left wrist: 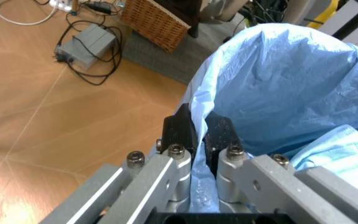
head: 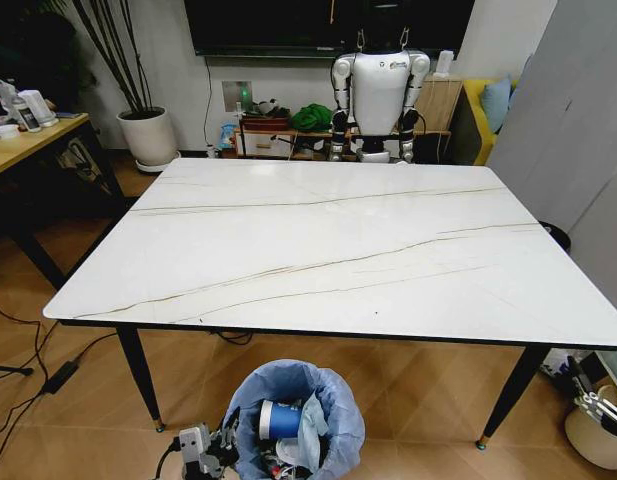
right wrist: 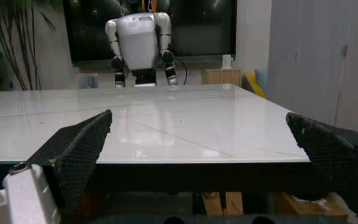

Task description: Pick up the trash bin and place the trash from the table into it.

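Trash bin (head: 298, 420) is held up off the wood floor by the left gripper at the near edge of the table (head: 338, 250), just in front of the robot. Light-blue bag puffs over the rim. Inside it: a blue-white paper cup (head: 280, 420), a light-blue face mask and other litter that is too bunched to sort out. Marble top carries no trash that I can see.

Left gripper (left wrist: 199, 135) is at the bin's left rim, fingers (left wrist: 180, 130) pinched together on a fold of the bag, one inside the rim and one outside. Whether the hard rim is caught between them as well, or only the plastic, I cannot tell: the bag hides it.

Right gripper (right wrist: 197, 154) hangs at about table-edge height facing across the top, jaws spread wide, holding nothing.

Handling judgement: bin and contents look light. The bag is thin, slippery and loose, so a hold on plastic alone would probably slide or pull the liner out. The better hold is the stiff rim through the bag, with the bin kept upright so the cup and mask stay in
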Controlling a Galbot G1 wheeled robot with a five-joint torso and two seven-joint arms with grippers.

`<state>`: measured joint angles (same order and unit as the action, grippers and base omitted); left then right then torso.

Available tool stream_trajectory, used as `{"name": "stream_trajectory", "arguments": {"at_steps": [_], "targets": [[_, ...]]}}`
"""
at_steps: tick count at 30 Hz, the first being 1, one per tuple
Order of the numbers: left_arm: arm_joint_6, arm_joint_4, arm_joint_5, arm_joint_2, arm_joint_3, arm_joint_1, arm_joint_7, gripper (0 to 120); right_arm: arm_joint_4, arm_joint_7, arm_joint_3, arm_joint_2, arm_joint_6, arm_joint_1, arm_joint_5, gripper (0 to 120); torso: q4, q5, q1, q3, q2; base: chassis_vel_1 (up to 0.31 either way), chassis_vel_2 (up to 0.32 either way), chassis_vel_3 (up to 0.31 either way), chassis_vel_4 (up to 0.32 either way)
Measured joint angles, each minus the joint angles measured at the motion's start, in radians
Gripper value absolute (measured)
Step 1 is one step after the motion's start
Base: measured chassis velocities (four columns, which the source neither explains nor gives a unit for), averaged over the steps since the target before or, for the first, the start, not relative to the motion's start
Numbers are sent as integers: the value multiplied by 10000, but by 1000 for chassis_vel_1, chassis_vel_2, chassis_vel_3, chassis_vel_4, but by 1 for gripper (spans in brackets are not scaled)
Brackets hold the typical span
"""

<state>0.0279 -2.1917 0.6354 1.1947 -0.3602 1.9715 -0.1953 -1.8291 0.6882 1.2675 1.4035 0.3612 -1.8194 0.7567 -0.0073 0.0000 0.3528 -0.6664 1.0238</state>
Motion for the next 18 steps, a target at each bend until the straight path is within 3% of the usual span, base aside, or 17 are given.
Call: {"name": "stream_trajectory", "arguments": {"at_steps": [18], "targets": [[-22,-29,-150,545,-238,47,-39,0,426,-164,-488,-558,16,494,516,100,0,1,0,-1,0,0,0,0,0]]}}
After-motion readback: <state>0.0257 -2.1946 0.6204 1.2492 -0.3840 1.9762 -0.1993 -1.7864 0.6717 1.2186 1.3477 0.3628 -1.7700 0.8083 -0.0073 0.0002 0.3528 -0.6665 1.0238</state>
